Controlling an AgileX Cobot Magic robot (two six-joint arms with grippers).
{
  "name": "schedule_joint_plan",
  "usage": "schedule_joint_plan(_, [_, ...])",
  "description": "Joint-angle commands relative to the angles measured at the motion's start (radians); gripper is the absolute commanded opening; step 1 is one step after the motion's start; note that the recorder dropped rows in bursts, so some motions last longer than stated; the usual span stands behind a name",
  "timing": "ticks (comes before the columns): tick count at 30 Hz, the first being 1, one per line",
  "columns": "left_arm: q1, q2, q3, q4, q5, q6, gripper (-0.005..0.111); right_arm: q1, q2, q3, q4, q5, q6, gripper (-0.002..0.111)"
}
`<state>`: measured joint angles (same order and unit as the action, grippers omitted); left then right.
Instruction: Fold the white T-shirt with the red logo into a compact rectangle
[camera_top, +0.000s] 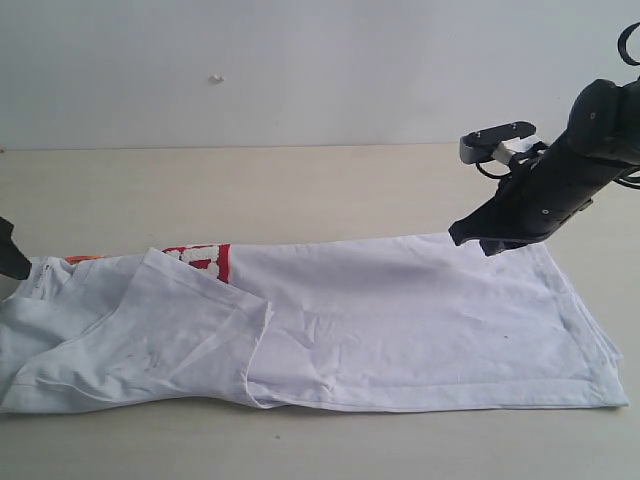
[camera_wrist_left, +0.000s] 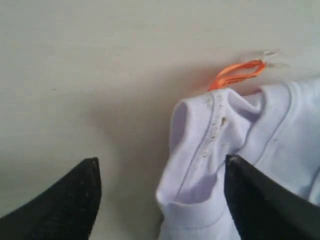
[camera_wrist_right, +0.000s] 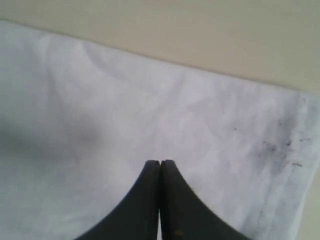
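The white T-shirt (camera_top: 400, 320) lies on the counter (camera_top: 300, 190) folded lengthwise into a long band. In the exterior view it runs from 9 o'clock across to about 4 o'clock. A sleeve (camera_top: 160, 330) is turned over the top at the 8 o'clock end, its edge lifted and creased. Only a short piece of the red logo (camera_top: 205, 260) peeks out along the far edge, toward 10 o'clock of the shirt, with white letter shapes on it. The orange neck tag (camera_wrist_left: 239, 74) pokes out beside the ribbed collar (camera_wrist_left: 210, 130). The hem (camera_wrist_right: 285, 150) at the 3 o'clock end carries small dark specks.

The left gripper (camera_wrist_left: 161, 160) sits at 9 o'clock by the collar, its jaws spread wide with the bunched collar cloth between them, gripping nothing. The right gripper (camera_wrist_right: 160, 163) hangs at 2 o'clock over the shirt's far corner, its jaws pressed together with nothing seen between them.

The counter is pale beige and smooth. Behind it rises a plain whitish wall (camera_top: 320, 60) with one small mark at 11 o'clock.
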<state>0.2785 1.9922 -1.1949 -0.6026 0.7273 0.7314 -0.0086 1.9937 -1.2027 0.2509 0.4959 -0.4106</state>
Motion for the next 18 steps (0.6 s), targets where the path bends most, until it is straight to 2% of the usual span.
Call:
schedule_joint_plan(1, [0.001,0.04,-0.009,-0.053,0.038,0.063,0.067,0.003,-0.008,-0.005,0.004,-0.001,-0.011,0.0])
schedule_joint_plan(4, [0.001,0.079,-0.009,-0.102,0.043,0.085,0.067,0.003,-0.008,-0.005,0.004,0.001,-0.011,0.0])
schedule_joint_plan(11, [0.0,0.111,-0.009,-0.095,0.106,0.102,0.064,0.003,-0.008,-0.005,0.006,-0.005,-0.013,0.0])
schedule_joint_plan(13, [0.0,0.113,-0.009,-0.095,0.13,0.102,0.056,0.003,-0.008,-0.005,0.006,-0.005,-0.013,0.0])
schedule_joint_plan(17, [0.0,0.113,-0.009,-0.083,0.174,0.095,0.029,0.003,-0.008,-0.005,0.01,0.007,-0.013,0.0])
schedule_joint_plan(18, [0.0,0.113,-0.009,-0.081,0.181,0.095,0.02,0.003,-0.008,-0.005,0.012,0.011,-0.013,0.0])
